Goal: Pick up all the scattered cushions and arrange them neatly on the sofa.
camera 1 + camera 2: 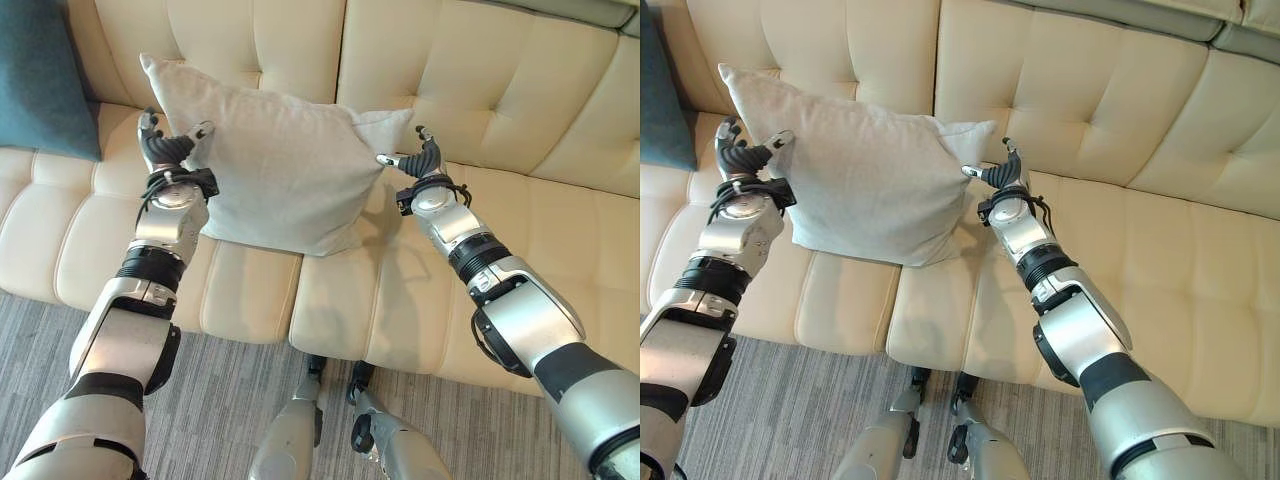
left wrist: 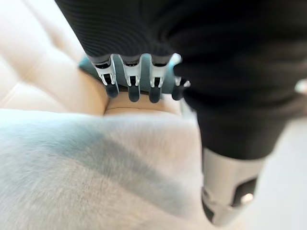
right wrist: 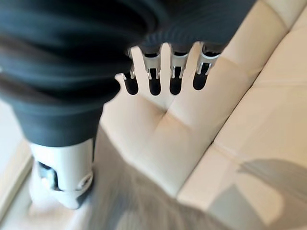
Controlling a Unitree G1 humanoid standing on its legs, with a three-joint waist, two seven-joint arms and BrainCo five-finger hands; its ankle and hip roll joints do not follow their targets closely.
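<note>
A pale grey square cushion (image 1: 280, 170) leans against the backrest of the cream sofa (image 1: 480, 80), its lower edge on the seat. My left hand (image 1: 165, 150) is at the cushion's left edge, fingers straight and pointing up, thumb (image 2: 230, 191) lying against the fabric (image 2: 96, 177). My right hand (image 1: 425, 160) is at the cushion's right upper corner, fingers straight, thumb (image 3: 62, 172) resting on the cloth (image 3: 144, 206). Neither hand has its fingers curled round the cushion.
A teal cushion (image 1: 35, 80) stands against the backrest at the sofa's far left. The tufted seat stretches on to the right of the grey cushion. Grey striped carpet (image 1: 230, 400) lies in front of the sofa.
</note>
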